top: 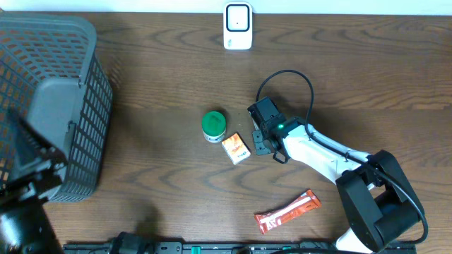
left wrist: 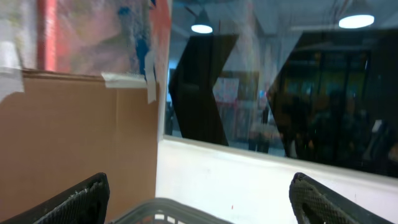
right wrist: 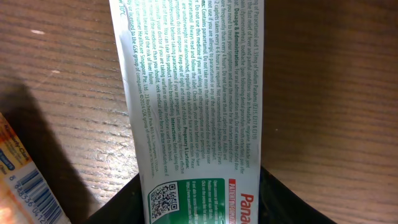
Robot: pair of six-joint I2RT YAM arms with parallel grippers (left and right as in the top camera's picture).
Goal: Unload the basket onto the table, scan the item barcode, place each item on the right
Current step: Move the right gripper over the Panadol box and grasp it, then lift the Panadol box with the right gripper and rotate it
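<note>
Looking down through the right wrist camera: the right gripper (right wrist: 202, 196) is straddling a white paracetamol box (right wrist: 199, 93). The box is lying flat on the wooden table (right wrist: 74, 93) and running lengthwise away from the claw. Its near end is sitting between the two dark fingers (right wrist: 121, 208), one at each long edge. Both fingers are looking flush against the cardboard. Only their tips are showing at the bottom of the frame, so I cannot tell whether the claw is pinching the box or only bracketing it. The fine-print face is pointing up. A QR code (right wrist: 163, 202) is showing close to the fingers, beside red lettering that begins "Pana".

From overhead, the gripper head is covering the box. A small orange carton (top: 236, 149) is lying just beside the claw, and its barcode end is showing in the lower left corner of the wrist view. A green-lidded jar (top: 213, 125) is standing near that carton. A red-orange sachet (top: 287, 212) is lying well apart, toward the table's front edge. The white scanner (top: 238, 26) is standing at the far edge, well apart from both claw and box.

The left gripper (left wrist: 200, 186) is hanging released, with its fingers spread wide and nothing between them. It is above the grey plastic basket (top: 99, 113) at the table's left end.
</note>
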